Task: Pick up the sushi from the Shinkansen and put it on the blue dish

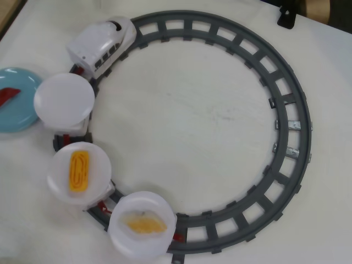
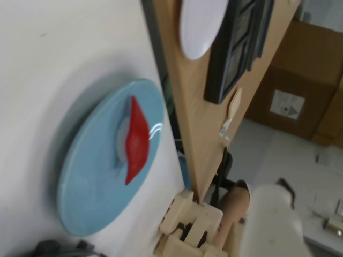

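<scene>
sushi (image 2: 136, 139) on blue dish (image 2: 88, 182); dish cut off overhead.

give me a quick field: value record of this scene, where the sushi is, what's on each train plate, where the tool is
sushi: red piece lying on the blue dish, already off the train
blue dish: at the left edge of the overhead view, beside the first white plate
Shinkansen: on the grey track, upper left in the overhead view
first white plate: empty
second white plate: yellow omelette piece
third white plate: pale orange piece
tool: not in view in either picture
</scene>
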You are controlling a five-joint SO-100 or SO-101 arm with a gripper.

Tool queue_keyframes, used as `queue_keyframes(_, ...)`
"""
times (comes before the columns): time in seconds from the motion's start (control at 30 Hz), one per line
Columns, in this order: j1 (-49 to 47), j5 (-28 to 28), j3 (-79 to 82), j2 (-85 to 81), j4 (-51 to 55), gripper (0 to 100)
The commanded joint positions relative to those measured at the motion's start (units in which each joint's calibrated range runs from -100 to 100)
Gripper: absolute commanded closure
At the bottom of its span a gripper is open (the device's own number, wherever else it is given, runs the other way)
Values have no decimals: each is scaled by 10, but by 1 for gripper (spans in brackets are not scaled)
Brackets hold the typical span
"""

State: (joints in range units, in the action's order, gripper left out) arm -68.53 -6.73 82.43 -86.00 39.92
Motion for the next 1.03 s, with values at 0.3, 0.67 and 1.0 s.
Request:
queue_keyframes(0.3, 6, 6, 37, -120, 50, 75)
queue_keyframes(0.67, -37, 6, 30, -120, 61, 75)
queue_keyframes(1.0, -37, 6, 45, -120, 60, 75)
